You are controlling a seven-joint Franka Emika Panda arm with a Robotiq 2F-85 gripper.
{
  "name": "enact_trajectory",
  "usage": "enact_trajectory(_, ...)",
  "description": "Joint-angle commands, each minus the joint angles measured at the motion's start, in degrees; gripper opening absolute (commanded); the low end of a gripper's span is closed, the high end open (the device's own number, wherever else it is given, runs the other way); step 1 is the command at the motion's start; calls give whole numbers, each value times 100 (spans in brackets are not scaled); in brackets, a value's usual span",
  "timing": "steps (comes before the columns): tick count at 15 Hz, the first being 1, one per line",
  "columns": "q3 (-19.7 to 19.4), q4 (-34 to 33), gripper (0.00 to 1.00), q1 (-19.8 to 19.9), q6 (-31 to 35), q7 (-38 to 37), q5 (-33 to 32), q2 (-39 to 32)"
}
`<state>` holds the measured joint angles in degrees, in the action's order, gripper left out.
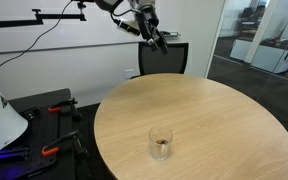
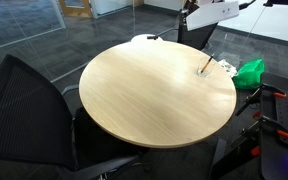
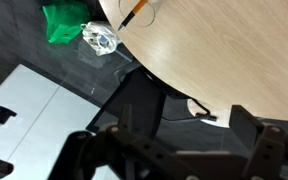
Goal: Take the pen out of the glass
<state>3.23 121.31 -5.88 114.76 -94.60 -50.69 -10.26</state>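
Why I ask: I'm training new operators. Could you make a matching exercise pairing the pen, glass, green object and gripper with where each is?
Things:
1 pen
2 glass
3 green object
4 gripper

Places:
A off the table, beside it
B inside the glass
C up in the air, touching nothing
D on the table, near its edge

Pairs: 1-B, 2-D, 3-A, 4-C

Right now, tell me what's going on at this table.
A robot arm is set to take the pen out of the glass on the round table. Nothing is gripped yet: the claw hangs open, high up and well away from the glass. The pen leans inside the glass, untouched.
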Motion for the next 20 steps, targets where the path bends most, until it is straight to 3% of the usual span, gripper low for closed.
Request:
enact_trajectory(1,16,-343,100,-261,-1028,-948,-40,-234)
enact_trajectory(5,13,-732,100,-351,-1867,-1941,133,-620)
enact_trajectory(9,-73,-1141,100,-324,-2240,-2951,369,-1134)
enact_trajectory(15,-290,-1590,100,-314,-2399,-4361,902,-1848)
enact_trajectory(20,-493,-1654,100,-249,-2309,-4675,951,-2170)
